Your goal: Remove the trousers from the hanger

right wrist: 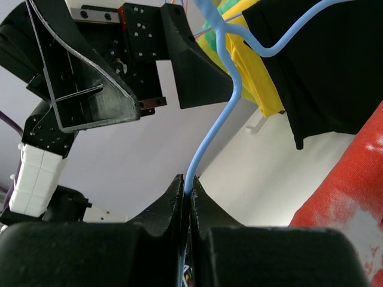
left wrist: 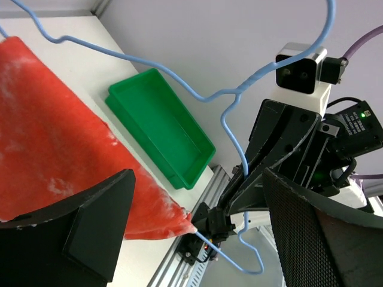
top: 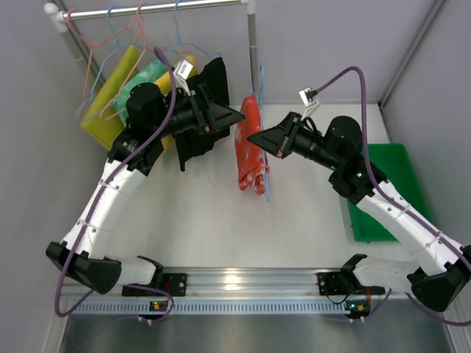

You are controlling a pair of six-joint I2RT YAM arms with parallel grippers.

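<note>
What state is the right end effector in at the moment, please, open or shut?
Shut: the right end effector has its jaws pressed together, pinching the blue hanger wire between them.

R gripper [right wrist: 187,194] clamped on blue hanger [right wrist: 207,146] wire. Bottom rt: red-orange trousers [right wrist: 353,191]; above: black trousers [right wrist: 323,66] + yellow cloth [right wrist: 254,66]. L gripper [right wrist: 149,84] spread wide, top left.

Green tray [top: 401,165], rt of table [top: 206,213]
</note>
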